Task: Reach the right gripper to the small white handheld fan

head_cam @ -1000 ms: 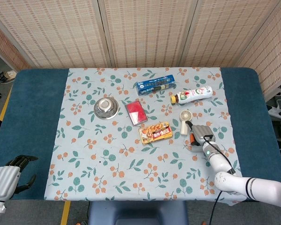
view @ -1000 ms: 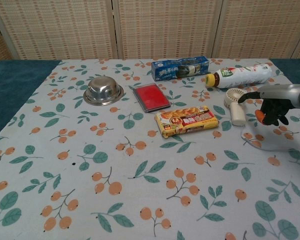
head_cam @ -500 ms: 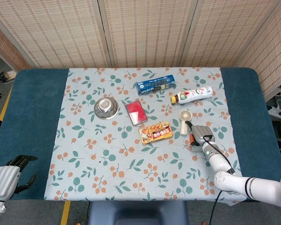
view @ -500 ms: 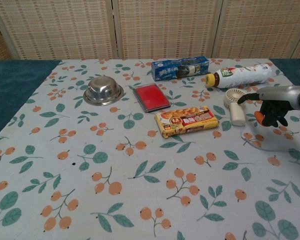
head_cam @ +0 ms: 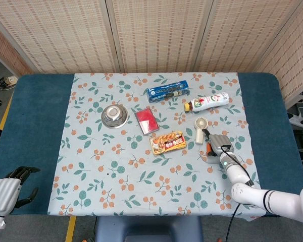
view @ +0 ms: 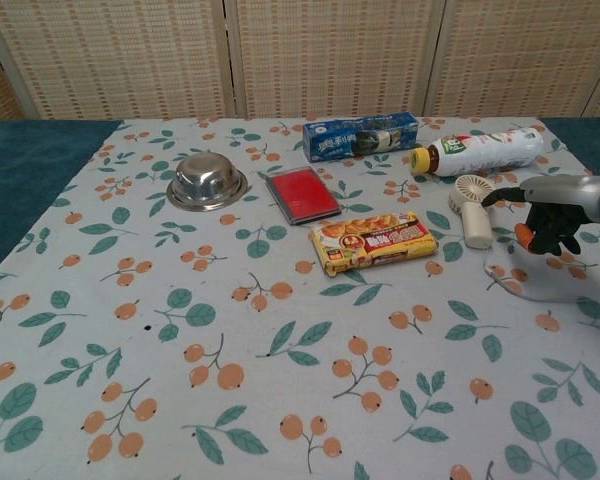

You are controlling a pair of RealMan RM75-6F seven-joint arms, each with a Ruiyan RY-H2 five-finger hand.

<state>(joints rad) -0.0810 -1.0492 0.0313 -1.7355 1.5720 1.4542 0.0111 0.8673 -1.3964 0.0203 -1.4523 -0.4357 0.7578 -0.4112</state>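
Observation:
The small white handheld fan [head_cam: 199,129] [view: 472,208] lies on the floral cloth, its round head toward the far side and its handle toward me. My right hand [head_cam: 218,143] [view: 548,212] hovers just right of the fan's handle, fingers curled downward and holding nothing, with a thumb tip reaching toward the fan head. A narrow gap separates hand and fan. My left hand [head_cam: 7,189] rests at the near left table edge, fingers apart and empty.
An orange snack box [head_cam: 167,142] lies left of the fan. A white bottle [head_cam: 207,102] lies behind it. A blue box [head_cam: 166,91], a red wallet [head_cam: 147,120] and a steel bowl [head_cam: 114,115] sit further left.
My right hand has shifted slightly to the right. The fan has shifted slightly away from me, and the left hand has not moved.

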